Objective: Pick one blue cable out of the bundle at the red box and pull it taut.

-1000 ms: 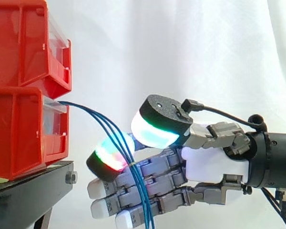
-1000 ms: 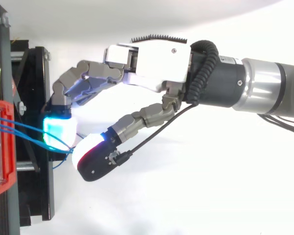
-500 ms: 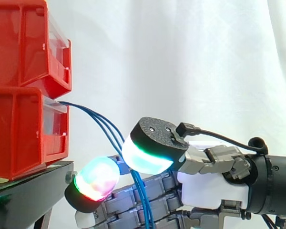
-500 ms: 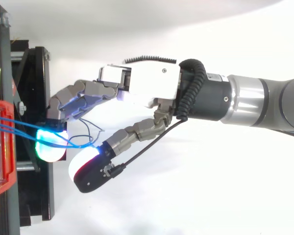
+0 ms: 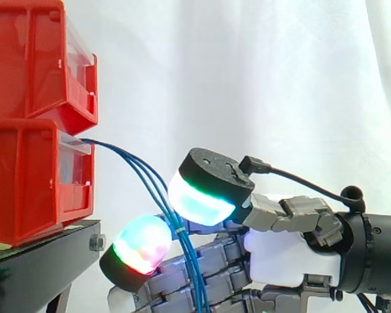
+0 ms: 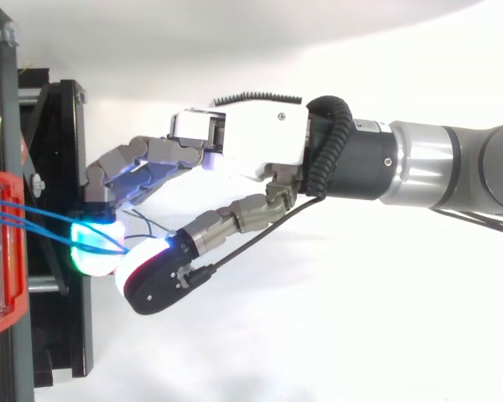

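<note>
Hanging behind the work, a white curtain (image 5: 260, 72) is recorded across the side view. In the top view a plain white surface (image 6: 318, 335) is seen beneath the arm. A black stand (image 5: 42, 261) is noted at 8 o'clock of the side view. On it a lower red bin (image 5: 26, 182) is carried, with an upper red bin (image 5: 26, 59) stacked on that, from 9 to 11 o'clock. In the top view the stand is seen along the 9 o'clock edge.

The blue cables (image 5: 137, 166) are seen leaving the front of the lower red bin and falling toward 5 o'clock as a close bundle of about three strands. They are curved rather than straight. The hand (image 5: 290, 257) is placed at 4 o'clock, its arm coming from the 3 o'clock edge. The bundle is found passing by the gap between the thumb pad (image 5: 199, 199), glowing cyan and green, and a finger pad (image 5: 142, 244), glowing green and red. In the top view these two pads are seen close together just off the stand's edge, with the strands meeting between them. The other fingers (image 5: 163, 287) are held fairly straight below, and the cables are passed in front of them.

The lower fingers and the cables' far ends are cut off at 6 o'clock, and the bins at 9 o'clock. How many strands lie at the gap cannot be determined. A small pale band (image 5: 179, 228) on the bundle is too small to identify.
</note>
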`<action>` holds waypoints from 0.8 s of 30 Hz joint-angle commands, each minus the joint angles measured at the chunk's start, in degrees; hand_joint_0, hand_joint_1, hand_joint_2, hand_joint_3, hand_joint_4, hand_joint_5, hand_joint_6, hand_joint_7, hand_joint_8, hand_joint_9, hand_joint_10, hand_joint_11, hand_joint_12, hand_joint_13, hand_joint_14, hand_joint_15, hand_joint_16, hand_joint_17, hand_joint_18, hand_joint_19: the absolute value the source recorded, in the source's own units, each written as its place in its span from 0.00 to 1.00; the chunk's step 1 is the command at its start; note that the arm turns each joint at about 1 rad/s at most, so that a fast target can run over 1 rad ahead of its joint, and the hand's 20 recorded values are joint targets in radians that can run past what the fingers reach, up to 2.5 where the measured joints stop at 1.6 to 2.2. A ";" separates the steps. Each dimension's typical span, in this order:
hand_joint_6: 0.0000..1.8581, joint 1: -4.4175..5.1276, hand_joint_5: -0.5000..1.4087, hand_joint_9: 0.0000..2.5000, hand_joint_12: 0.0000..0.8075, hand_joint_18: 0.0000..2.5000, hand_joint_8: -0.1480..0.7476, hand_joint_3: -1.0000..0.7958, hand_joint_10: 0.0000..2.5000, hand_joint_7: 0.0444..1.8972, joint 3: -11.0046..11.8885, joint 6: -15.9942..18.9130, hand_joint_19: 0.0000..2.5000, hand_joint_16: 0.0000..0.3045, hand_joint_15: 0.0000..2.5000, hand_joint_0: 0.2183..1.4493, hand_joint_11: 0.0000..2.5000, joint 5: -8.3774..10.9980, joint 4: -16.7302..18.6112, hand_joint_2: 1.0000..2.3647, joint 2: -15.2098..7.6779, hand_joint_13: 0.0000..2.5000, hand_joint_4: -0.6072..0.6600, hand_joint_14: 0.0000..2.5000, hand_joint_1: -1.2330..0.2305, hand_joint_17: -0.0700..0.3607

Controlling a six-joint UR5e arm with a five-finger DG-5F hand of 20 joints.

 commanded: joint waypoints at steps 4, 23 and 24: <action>0.34 -0.84 0.20 0.26 0.46 0.20 0.51 0.32 0.00 0.55 0.01 -0.23 0.14 0.18 0.10 0.27 0.14 -2.36 -0.44 0.00 0.09 0.20 0.58 0.00 0.40 0.45; 0.49 -1.55 0.16 0.25 0.48 0.22 0.54 0.47 0.00 0.43 -0.07 -2.16 0.12 0.19 0.10 0.31 0.16 -3.68 -1.50 0.01 1.24 0.21 0.57 0.00 0.32 0.46; 0.49 -1.55 0.16 0.25 0.48 0.22 0.54 0.48 0.00 0.42 0.01 -2.16 0.12 0.19 0.10 0.31 0.16 -3.68 -1.50 0.01 1.24 0.22 0.57 0.00 0.32 0.47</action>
